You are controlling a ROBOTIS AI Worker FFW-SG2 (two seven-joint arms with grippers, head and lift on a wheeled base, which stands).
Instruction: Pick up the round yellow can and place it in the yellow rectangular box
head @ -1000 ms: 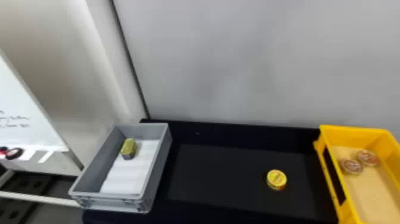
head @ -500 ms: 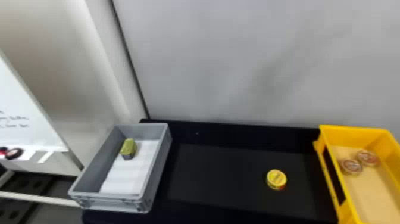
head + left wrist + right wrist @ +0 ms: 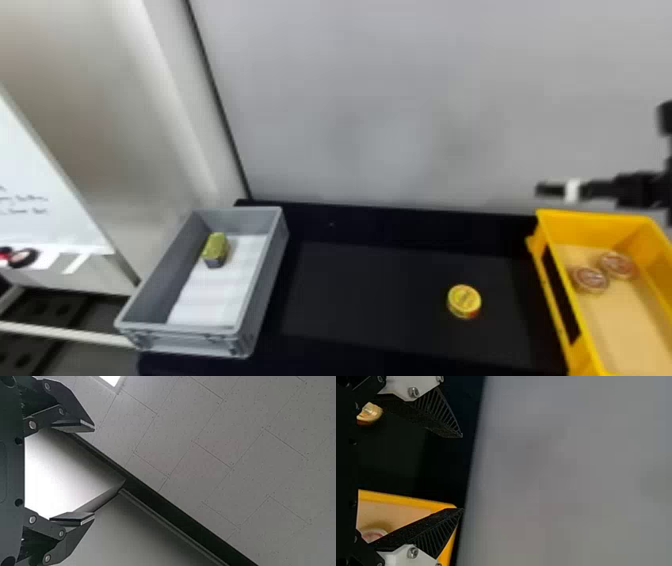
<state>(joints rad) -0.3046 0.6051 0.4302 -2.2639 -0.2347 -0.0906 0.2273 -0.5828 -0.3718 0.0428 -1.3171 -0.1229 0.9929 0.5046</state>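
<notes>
The round yellow can [image 3: 464, 301] faces up, axis vertical, right end effector [image 3: 542, 190] and left end effector [image 3: 94, 471] spread.

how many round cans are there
3: the round yellow can on the black table, one reddish round can near the left wall of the yellow rectangular box, and another reddish can just right of it. The box is partly cut off; more may be hidden.
</notes>
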